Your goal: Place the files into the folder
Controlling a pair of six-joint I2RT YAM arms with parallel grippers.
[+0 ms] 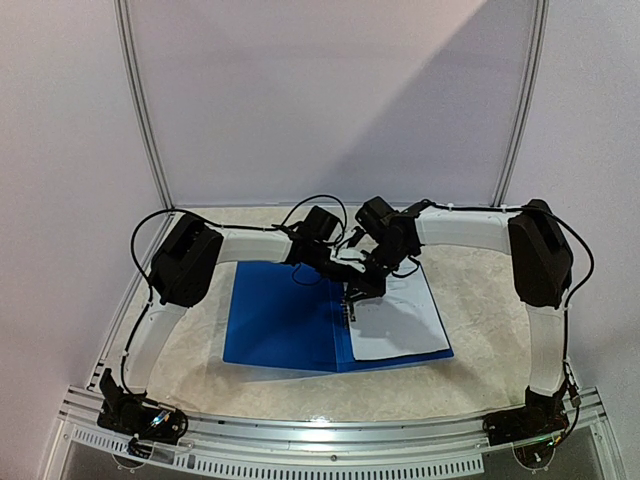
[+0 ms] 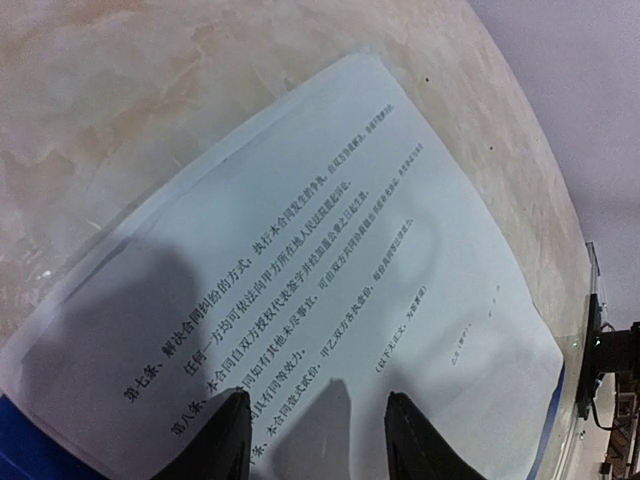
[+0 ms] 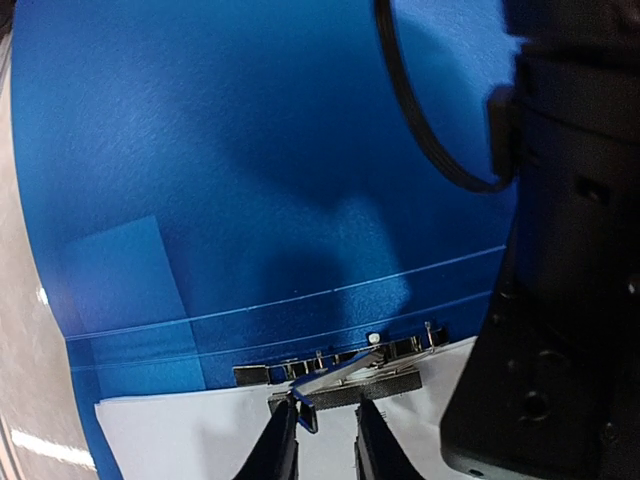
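I work in a robot lab cell: plain white panels in metal framing enclose my marbled counter, with an aluminium rail along its near edge.

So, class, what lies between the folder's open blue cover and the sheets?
The metal clip, running along the folder's spine at the sheets' edge, with the right pincer at its lever. The right wrist view shows it.

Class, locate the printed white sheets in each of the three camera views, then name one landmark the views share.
Top external: sheets right of centre, on the folder's right half.
Left wrist: sheets filling most of the picture.
Right wrist: sheets along the bottom edge.
Shared landmark: the blue folder.
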